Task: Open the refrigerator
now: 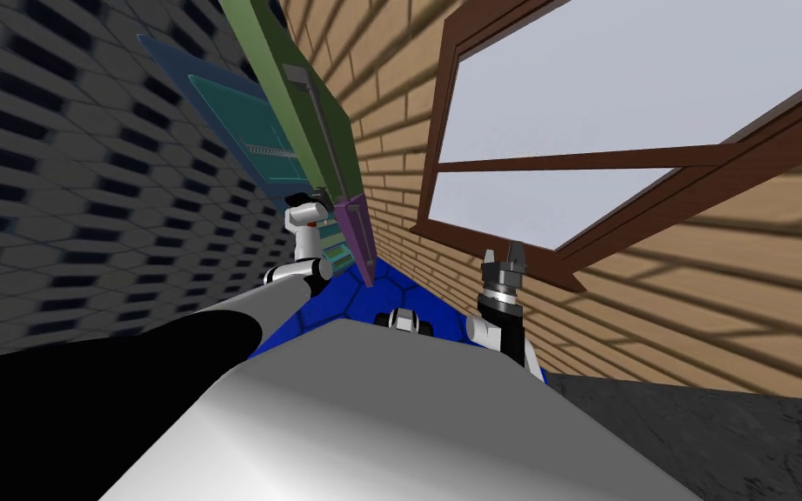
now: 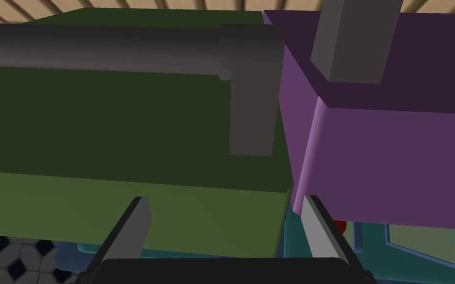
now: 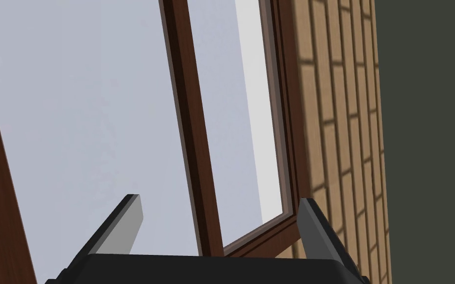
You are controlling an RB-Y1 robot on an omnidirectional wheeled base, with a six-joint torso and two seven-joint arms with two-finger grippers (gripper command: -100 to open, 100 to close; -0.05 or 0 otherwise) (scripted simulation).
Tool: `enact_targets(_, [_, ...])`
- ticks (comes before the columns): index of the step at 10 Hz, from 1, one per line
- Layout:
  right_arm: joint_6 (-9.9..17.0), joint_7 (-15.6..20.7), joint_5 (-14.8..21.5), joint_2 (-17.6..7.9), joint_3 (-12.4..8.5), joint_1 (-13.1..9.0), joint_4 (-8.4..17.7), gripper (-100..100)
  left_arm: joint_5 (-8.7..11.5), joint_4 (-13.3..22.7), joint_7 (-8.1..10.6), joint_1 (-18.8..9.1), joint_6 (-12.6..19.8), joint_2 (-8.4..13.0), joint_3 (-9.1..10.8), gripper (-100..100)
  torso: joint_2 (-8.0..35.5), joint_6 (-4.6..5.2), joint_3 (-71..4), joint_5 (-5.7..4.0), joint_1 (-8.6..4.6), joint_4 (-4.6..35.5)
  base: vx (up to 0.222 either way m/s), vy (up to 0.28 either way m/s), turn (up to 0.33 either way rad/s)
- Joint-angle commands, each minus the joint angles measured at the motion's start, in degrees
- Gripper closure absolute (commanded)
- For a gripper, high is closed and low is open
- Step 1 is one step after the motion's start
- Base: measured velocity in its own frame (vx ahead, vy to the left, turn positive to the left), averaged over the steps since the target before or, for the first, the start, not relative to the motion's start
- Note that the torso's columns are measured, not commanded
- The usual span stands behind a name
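1. While the left gripper (image 2: 225,199) hovers just off its green door (image 2: 123,123), jaws wide and empty, the refrigerator (image 1: 273,43) stands against the brick wall (image 1: 390,130) beside the window (image 1: 564,104).
2. A dark grey handle (image 2: 98,49) crosses the green door, and a purple door (image 2: 394,158) adjoins it.
3. Teal parts (image 2: 369,241) past the doors' edges are hard to make out.
4. The right gripper (image 3: 219,199) is raised by the window, jaws apart and empty.

Blue floor (image 1: 351,304) patterned with dark hexagon tile lines, a narrow wedge between the brick wall (image 1: 390,174) and the refrigerator (image 1: 304,104), the refrigerator's purple lower door (image 1: 357,235) ending near it
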Motion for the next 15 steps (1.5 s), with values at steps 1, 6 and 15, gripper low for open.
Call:
enact_targets(1, [0.0, 0.0, 0.0, 0.0, 0.0, 0.0, 0.0, 0, 0.4, -0.2, -0.21, -1.5, 3.0, 0.9, -0.71, -100, -0.1, 0.04, -0.1, -0.04, 0.08, 0.0, -0.013, 0.085, -0.054])
enact_targets(6, [0.0, 0.0, 0.0, 0.0, 0.0, 0.0, 0.0, 0, 0.8, 0.8, -0.64, -2.8, 7.9, 1.9, -1.74, -100, -0.5, 0.41, -0.4, -0.34, -0.13, 0.2, -0.031, 0.081, -0.036])
enact_targets(15, [0.0, 0.0, 0.0, 0.0, 0.0, 0.0, 0.0, 0, -3.7, 2.1, 1.49, -2.8, 7.4, 4.0, 0.93, 100, 0.2, -0.13, 0.1, 0.00, -0.01, 0.0, 0.071, -0.173, 0.057])
